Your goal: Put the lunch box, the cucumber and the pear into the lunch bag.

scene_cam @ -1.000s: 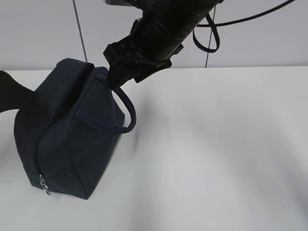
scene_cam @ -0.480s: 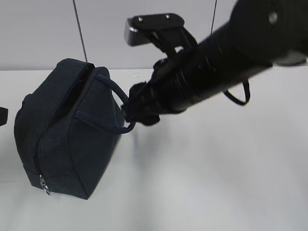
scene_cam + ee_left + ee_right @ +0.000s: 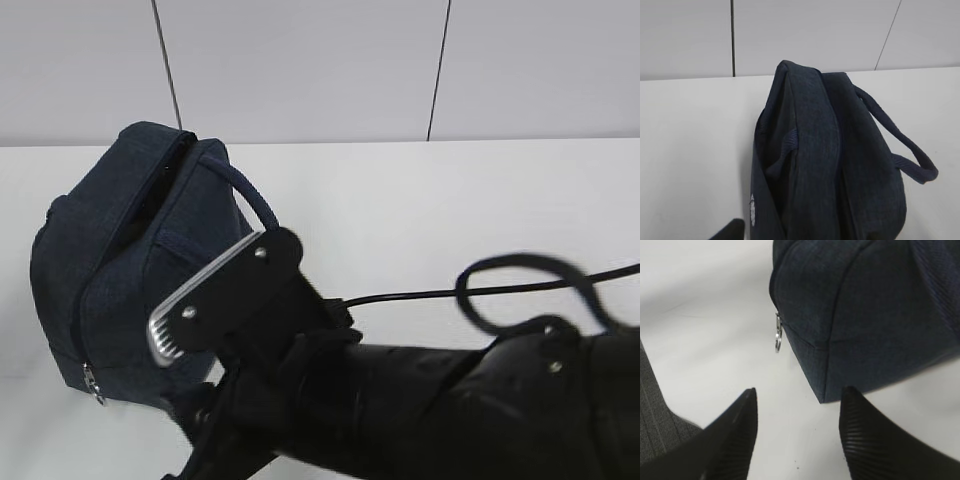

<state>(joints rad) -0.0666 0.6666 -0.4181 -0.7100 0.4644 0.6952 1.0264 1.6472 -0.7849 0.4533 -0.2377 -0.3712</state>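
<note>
Your stock at this moment, operator:

1. Bag (image 3: 120, 270): one. Dark navy fabric, boxy, standing on the white table (image 3: 480, 210) at the left of the exterior view, near the back wall. The top reads as a dark slit along the ridge; you cannot tell how far it is unzipped.
2. Handles: two. One handle (image 3: 245, 195) loops out from the bag's right side in the exterior view; the left wrist view shows the same loop (image 3: 900, 150) hanging off the side, and a second strap (image 3: 782, 150) lying against the near face.
3. Zipper pull (image 3: 778, 335): one. A metal ring hanging at the bag's lower corner, just above the table.
4. Right gripper (image 3: 797, 430): one. Two black ribbed fingers (image 3: 737, 435) spread apart, nothing between them, low over the table just in front of the bag's bottom corner, not touching it. In the exterior view its arm (image 3: 400, 400) fills the lower foreground, with a cable (image 3: 520, 290) looping above it.
5. Left gripper: you see only a dark sliver at the bottom edge of the left wrist view; released or clenched, you cannot tell.
6. Box, cucumber, pear: none visible in any view.
</note>
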